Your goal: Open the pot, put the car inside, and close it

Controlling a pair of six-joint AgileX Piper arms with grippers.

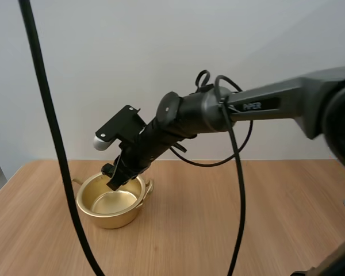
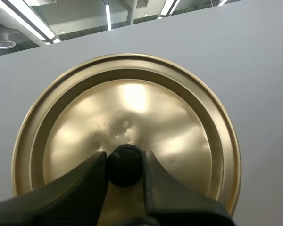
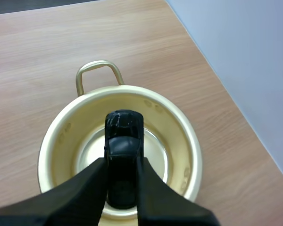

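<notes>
**Car over the open pot, lid held clear**

High view: the right arm reaches in from the right across the table (image 1: 247, 218) and slants down to the pot (image 1: 91, 211). The pot stands open on the table's left part, near the back edge where the wood meets the wall (image 1: 161, 46), and not far from the left edge. The right gripper (image 1: 116, 178) has its tips within the circle of the rim. From here I cannot tell how the fingers stand or what they carry. Bare wood lies in front of the pot and all along its right — that is where the free surface is, with less behind and to the left.

Left wrist view: the left gripper (image 2: 125, 162) is clamped on the black knob (image 2: 125, 165) of the lid (image 2: 132, 103), one finger on each side. The lid faces the camera as a gold disc, its upper and side edge free against the plain grey wall, its lower edge out of sight.

Right wrist view: the right gripper pinches the car (image 3: 125, 132), small and black, by its sides. The car hangs over the middle of the pot's mouth, one end toward the loop handle (image 3: 98, 69) on the far rim, and gold shows between it and the pot wall on both flanks. Whether it touches the bottom I cannot tell. The table's edge against the wall runs past the pot on one side, near the rim but apart from it — beyond the handle and on the other side the wood lies open.
</notes>
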